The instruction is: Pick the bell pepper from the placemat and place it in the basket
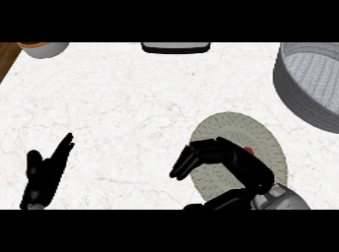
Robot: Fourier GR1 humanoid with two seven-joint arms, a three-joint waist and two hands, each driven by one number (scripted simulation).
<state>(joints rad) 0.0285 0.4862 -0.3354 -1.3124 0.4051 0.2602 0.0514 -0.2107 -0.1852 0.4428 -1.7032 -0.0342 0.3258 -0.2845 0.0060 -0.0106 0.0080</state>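
Right hand: the right hand point(220, 160) lies over the round placemat point(263, 133), fingers curled downward and toward the thumb, held above a small red thing, not grasping it.
Bell pepper: only a red sliver of the bell pepper point(250, 150) shows just beside the knuckles, on the placemat; the hand covers the rest, but the fingers do not yet grasp it.
Why held so: the curled hand is only over the pepper, not yet grasping it; coming from above would suit lifting the pepper straight off the mat.
Left hand: the left hand point(45, 172) rests near the lower left edge, fingers straight and up, holding nothing and well apart from the work.
Basket: the grey basket point(303, 98) stands at the upper right, beyond the placemat and near it, its open mouth on the right hand's side, which makes a short carry likely.
Desk: the white marbled desk point(114, 98) bears it all.
Far edge: a grey bowl with an orange rim point(43, 48) at upper left, and a black-and-white object point(175, 47) at top centre, too cropped to name.
Writing: no brand, label or lettering can be read anywhere.
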